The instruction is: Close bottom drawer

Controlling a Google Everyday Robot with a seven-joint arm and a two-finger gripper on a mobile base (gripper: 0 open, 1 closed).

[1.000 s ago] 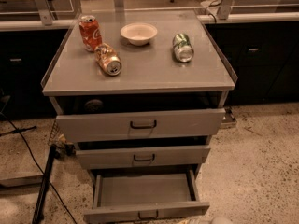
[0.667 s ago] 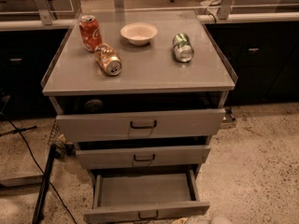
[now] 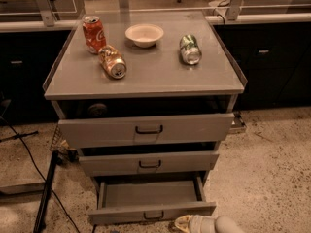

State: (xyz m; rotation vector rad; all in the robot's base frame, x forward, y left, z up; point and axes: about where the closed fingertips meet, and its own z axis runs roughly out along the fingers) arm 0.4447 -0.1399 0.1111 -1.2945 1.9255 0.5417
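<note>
The desk [image 3: 160, 79] carries an upright red can [image 3: 93, 33], a toppled orange can [image 3: 112, 62], a bowl [image 3: 144, 34] and a toppled green can [image 3: 190, 49]. The tool [image 3: 187, 223] is low in front.

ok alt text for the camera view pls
The bottom drawer of a grey cabinet stands pulled far out, with the gripper at the frame's bottom edge in front of it. On top sit three cans and a white bowl.

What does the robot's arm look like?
Only a bit shows at the bottom edge, near the bottom drawer: a pale yellowish gripper on a smooth, rounded, light grey arm. No cables or markings show.
</note>
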